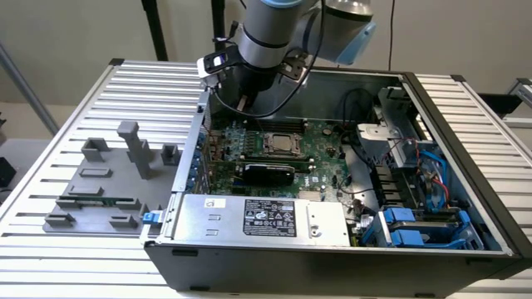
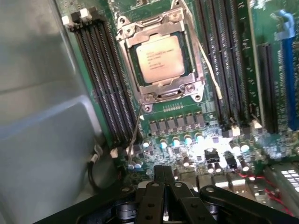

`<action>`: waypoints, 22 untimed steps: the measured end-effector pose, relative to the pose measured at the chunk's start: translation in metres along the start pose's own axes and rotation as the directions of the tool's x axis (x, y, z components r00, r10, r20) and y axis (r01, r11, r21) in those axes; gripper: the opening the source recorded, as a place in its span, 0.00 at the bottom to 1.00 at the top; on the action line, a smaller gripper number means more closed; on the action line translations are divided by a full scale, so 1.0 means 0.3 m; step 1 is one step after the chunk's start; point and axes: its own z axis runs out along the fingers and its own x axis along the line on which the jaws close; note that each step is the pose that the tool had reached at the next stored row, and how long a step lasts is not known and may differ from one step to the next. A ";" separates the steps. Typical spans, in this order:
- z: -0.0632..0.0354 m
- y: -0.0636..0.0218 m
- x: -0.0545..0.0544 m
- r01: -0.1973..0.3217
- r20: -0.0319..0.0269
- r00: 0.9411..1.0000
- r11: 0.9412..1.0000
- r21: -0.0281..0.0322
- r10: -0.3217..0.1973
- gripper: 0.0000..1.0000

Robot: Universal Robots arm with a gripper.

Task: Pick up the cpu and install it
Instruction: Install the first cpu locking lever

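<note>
The cpu, a small flat square chip with a silver metal top and a dark green rim, is seen at the centre of the exterior view. It lies flat inside the silver metal socket frame on the green motherboard, with rows of long black memory slots just beside the socket on either side. Thin wire levers are seen running along the socket's edges in the wrist view; whether they are latched cannot be told.

The jaws are seen pressed together in the wrist view, with nothing held between them. They hang above the board's row of small capacitors, near the socket but apart from the chip. The grey robot arm is lowered into the open dark grey computer case from the upper middle of the exterior view.

Judged from this, picking up and placing appear done, since the chip is seated and released. Only securing the socket may be left, if it is not already done.

A big silver box with a black label is fixed at the case's near side. At the exterior view's left, a grey moulded fixture carrying a long thin green memory stick rests on the slatted aluminium bench.
</note>
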 end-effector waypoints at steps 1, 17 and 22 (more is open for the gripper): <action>0.001 0.000 0.000 -0.004 -0.008 1.000 1.000 0.001 0.004 0.11; 0.011 0.012 0.001 -0.130 -0.087 0.988 0.991 -0.005 0.129 0.11; 0.011 0.012 0.001 -0.207 -0.109 0.973 0.978 -0.015 0.204 0.11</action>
